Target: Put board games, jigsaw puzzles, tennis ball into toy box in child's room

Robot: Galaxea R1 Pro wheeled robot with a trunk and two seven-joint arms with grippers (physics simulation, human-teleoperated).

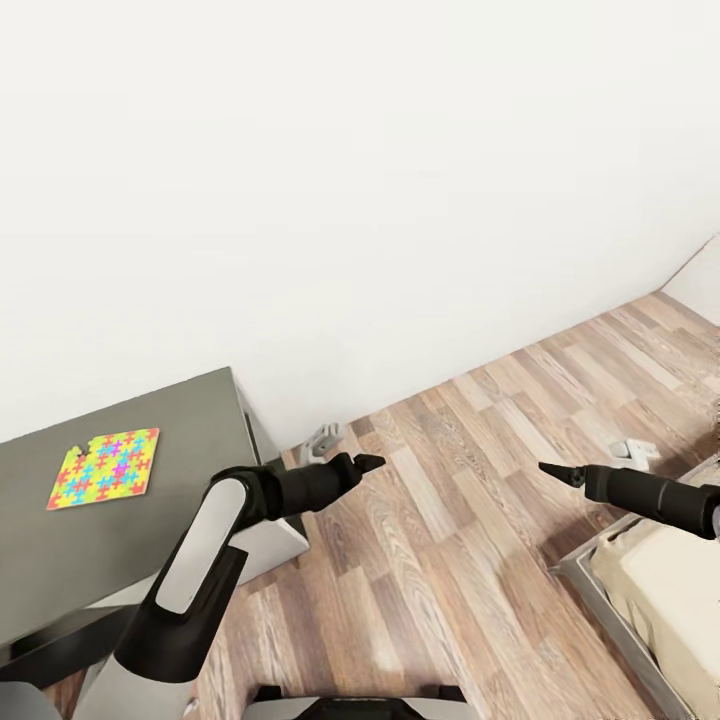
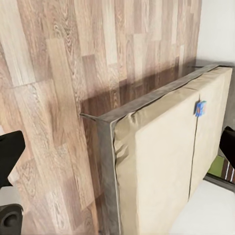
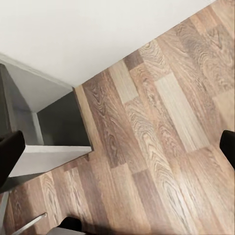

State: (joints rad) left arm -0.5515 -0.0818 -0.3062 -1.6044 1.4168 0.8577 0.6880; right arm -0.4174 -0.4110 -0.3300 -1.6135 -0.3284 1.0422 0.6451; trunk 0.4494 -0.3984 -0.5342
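Wood-plank floor (image 1: 470,500) wide between the arms, blank white wall (image 1: 350,180) behind. Jagged-edged jigsaw puzzle (image 1: 105,468) lying flat on the dark-grey table (image 1: 40,540), well apart from the left gripper (image 1: 368,463). Left wrist view catching the beige mattress of the bed (image 2: 161,156) in its thin grey frame. Left gripper and right gripper (image 1: 552,469) both spread wide, pinching nothing.

You're looking at a plain white wall (image 1: 330,200) filling the upper frame, w/ wood-plank floor (image 1: 450,520) running diagonally across lower right. Dark-grey furniture top (image 1: 150,420) is sitting at lower left; beige mattress corner on a grey frame (image 1: 640,590) is showing at bottom right.
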